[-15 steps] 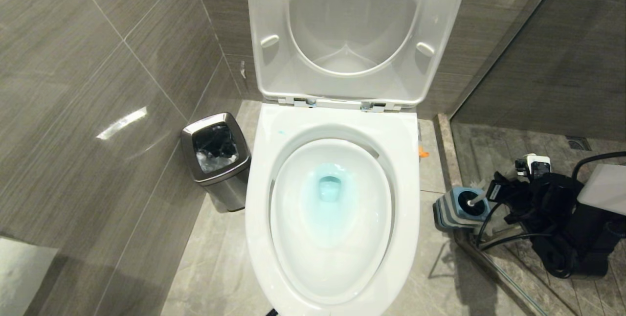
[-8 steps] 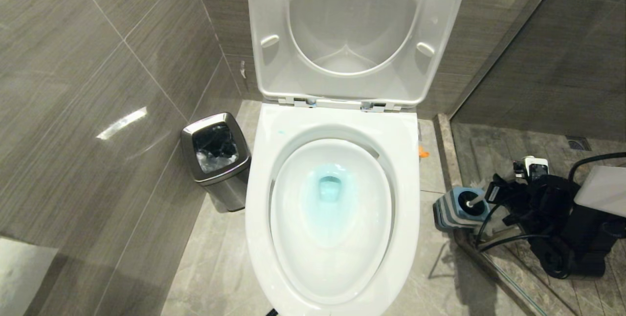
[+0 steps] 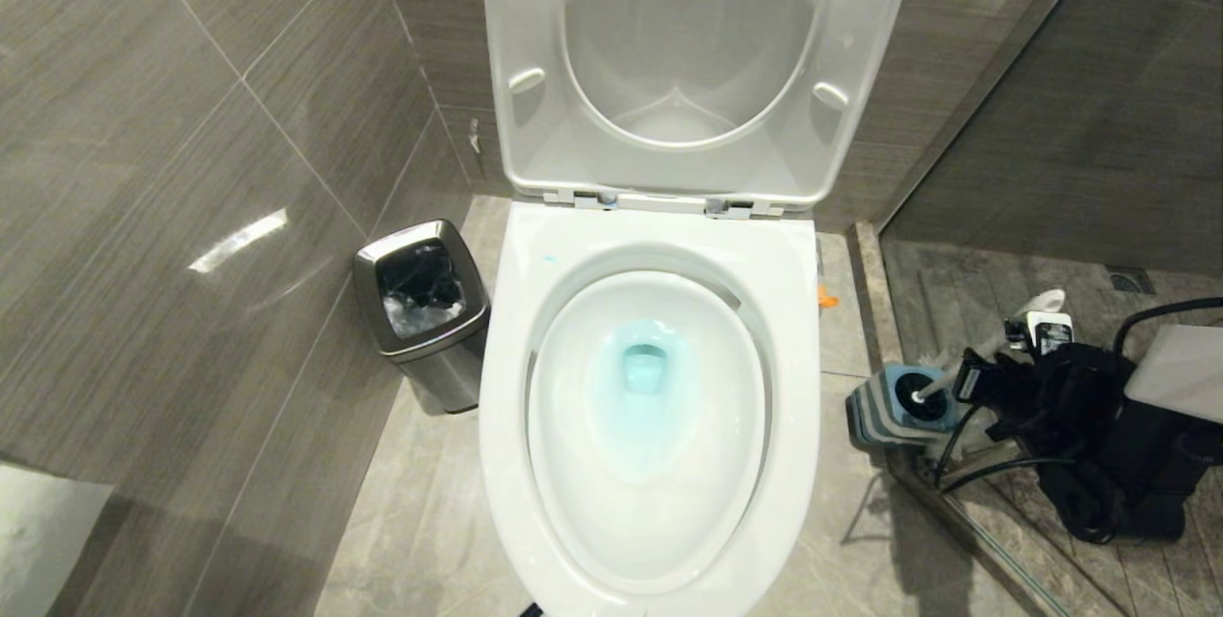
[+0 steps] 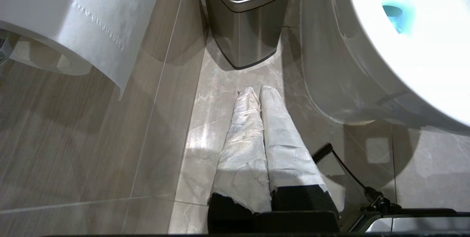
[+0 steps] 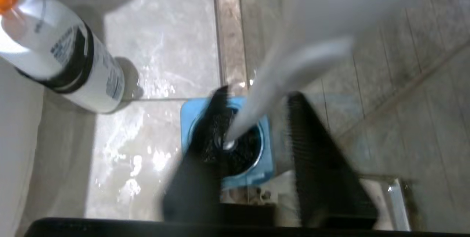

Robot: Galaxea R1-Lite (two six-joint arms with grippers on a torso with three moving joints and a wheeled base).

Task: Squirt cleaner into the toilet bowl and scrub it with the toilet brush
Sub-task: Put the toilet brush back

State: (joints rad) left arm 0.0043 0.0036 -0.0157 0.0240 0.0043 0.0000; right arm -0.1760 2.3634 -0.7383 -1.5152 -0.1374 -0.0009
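My right claw [image 5: 257, 116] hangs low beside the glossy white ceramic toilet bowl [image 3: 650, 541], its black fingers [image 5: 315, 149] apart on either side of the slim white plastic toilet brush [image 5: 271, 83] without clamping it. The black bristle head sits in the squat blue square holder [image 5: 266, 163]; the handle's upper part is blurred. Turquoise cleaner [image 3: 642, 371] tints the water. My left claw [image 4: 257, 94], its paper-wrapped fingers together, points at the floor near the square steel bin [image 4: 246, 28].
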